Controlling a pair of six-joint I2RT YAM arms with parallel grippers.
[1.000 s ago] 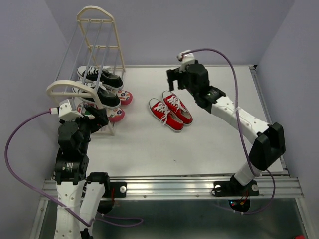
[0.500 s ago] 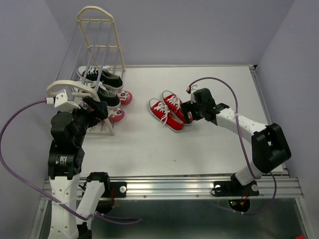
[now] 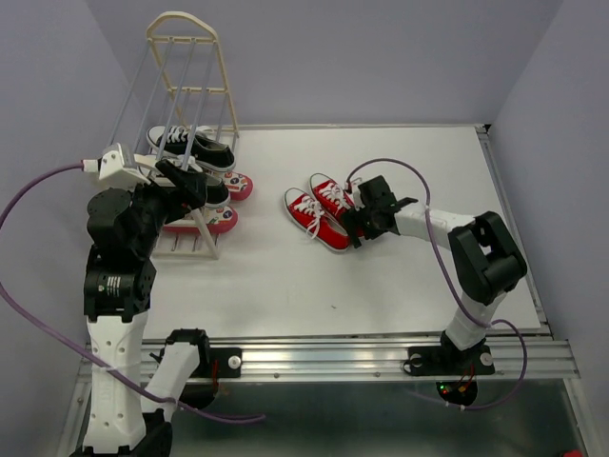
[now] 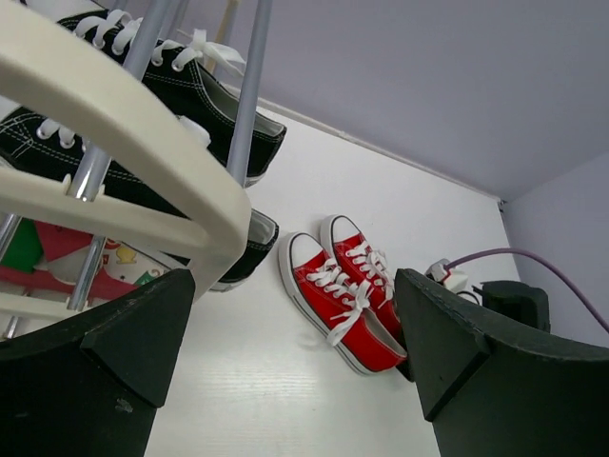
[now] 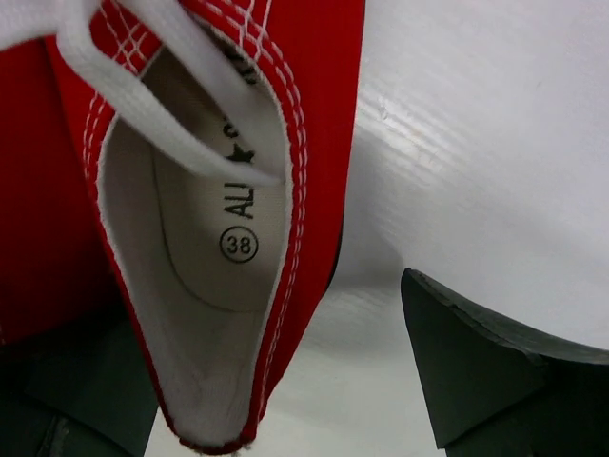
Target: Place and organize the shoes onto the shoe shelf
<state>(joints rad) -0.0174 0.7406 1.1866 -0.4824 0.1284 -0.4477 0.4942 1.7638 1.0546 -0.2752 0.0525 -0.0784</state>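
Straddles one heel of the red sneakers (image 3: pixel 325 214) in the middle of the table (image 3: pixel 285 286) with the right gripper (image 3: pixel 355 231) spread wide, nothing pinched yet. Best to sink lower, centre on the heel wall and close clear of the loose lace and the twin shoe alongside. Hangs the left gripper (image 3: pixel 190 190), also released, beside the near frame of the shoe shelf (image 4: pixel 114 119), with black sneakers (image 3: pixel 195 149) and flip-flops (image 3: pixel 214 221) crowding its lower rails.

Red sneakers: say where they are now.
Top view: the red sneakers lie side by side mid-table, right of the shoe shelf, the right fingers open around one heel.
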